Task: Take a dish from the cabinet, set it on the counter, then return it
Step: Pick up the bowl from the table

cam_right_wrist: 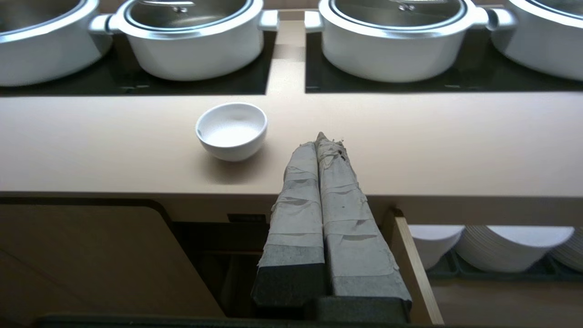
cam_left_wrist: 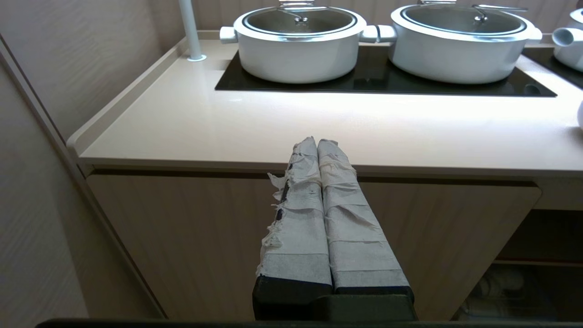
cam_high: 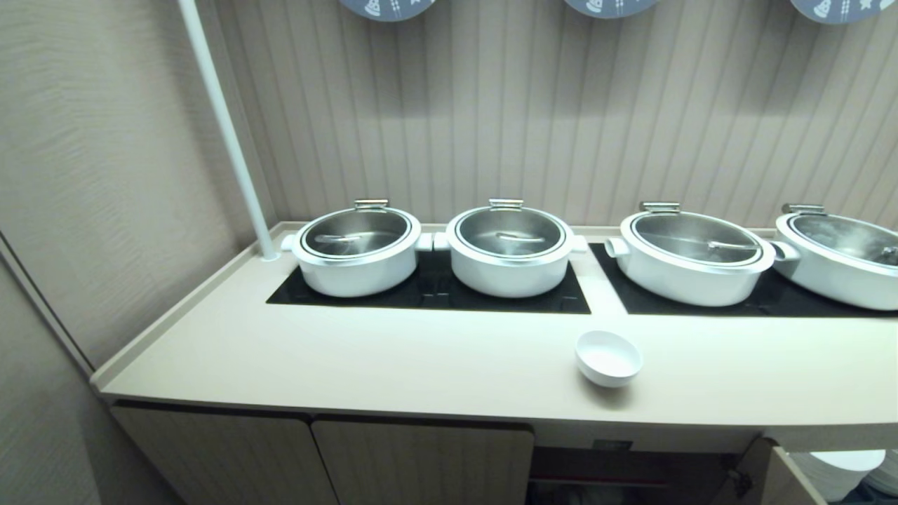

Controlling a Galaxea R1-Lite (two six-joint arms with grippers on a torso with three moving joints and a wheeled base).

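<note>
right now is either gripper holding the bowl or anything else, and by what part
Nothing is held. The left gripper and right gripper are both shut on nothing, in front of the counter. The bowl sits alone on it.

Head camera looks down on the counter [cam_high: 421,365]; both wrist cameras face it from lower, nearer its front edge.

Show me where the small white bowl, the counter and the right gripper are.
small white bowl [cam_high: 608,358], head view, inner hollow.
counter [cam_high: 351,351], head view, bare top left of the bowl.
right gripper [cam_right_wrist: 329,140], right wrist view, shut fingertips.
</note>
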